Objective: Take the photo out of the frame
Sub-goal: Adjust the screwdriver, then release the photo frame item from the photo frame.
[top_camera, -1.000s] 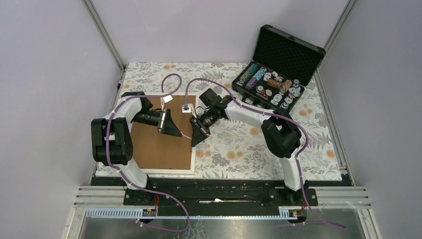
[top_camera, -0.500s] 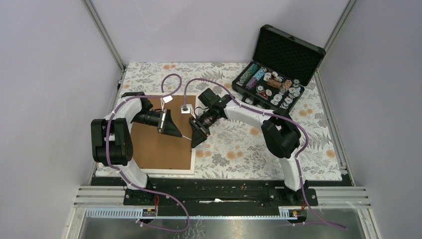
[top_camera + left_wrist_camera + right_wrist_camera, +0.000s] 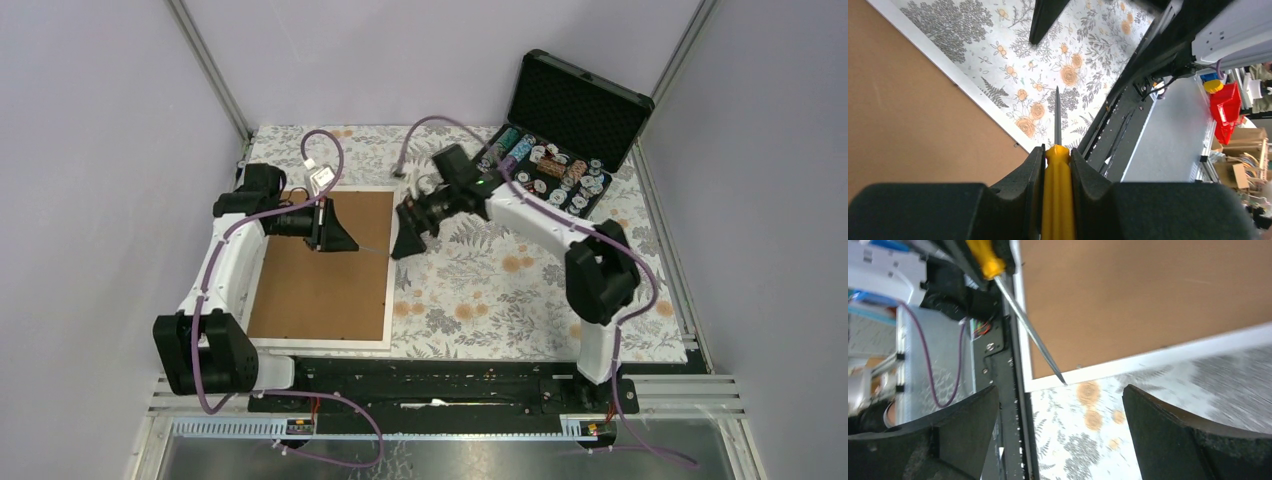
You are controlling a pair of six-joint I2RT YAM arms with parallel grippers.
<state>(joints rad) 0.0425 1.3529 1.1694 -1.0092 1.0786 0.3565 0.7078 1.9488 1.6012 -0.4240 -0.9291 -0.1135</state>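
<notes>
The frame (image 3: 318, 270) lies face down at the table's left, its brown back (image 3: 908, 120) up inside a narrow white border (image 3: 1168, 354). The photo is hidden under that back. My left gripper (image 3: 350, 243) hangs over the frame's far right part, shut on a screwdriver by its yellow handle (image 3: 1057, 195). The thin shaft (image 3: 1057, 115) points right, out past the frame's right border. My right gripper (image 3: 403, 238) hovers just right of the shaft's tip, jaws wide open (image 3: 1060, 432) and empty, with the screwdriver (image 3: 1030, 335) in front of them.
An open black case of poker chips (image 3: 548, 170) stands at the back right. A floral cloth (image 3: 500, 280) covers the table. Black rails (image 3: 1128, 115) run along the near edge, and purple cables (image 3: 330, 150) loop above both wrists.
The right gripper has opened wide and pulled away from the screwdriver's tip. Both arms have shifted toward the back of the table, and the left still holds the screwdriver.
</notes>
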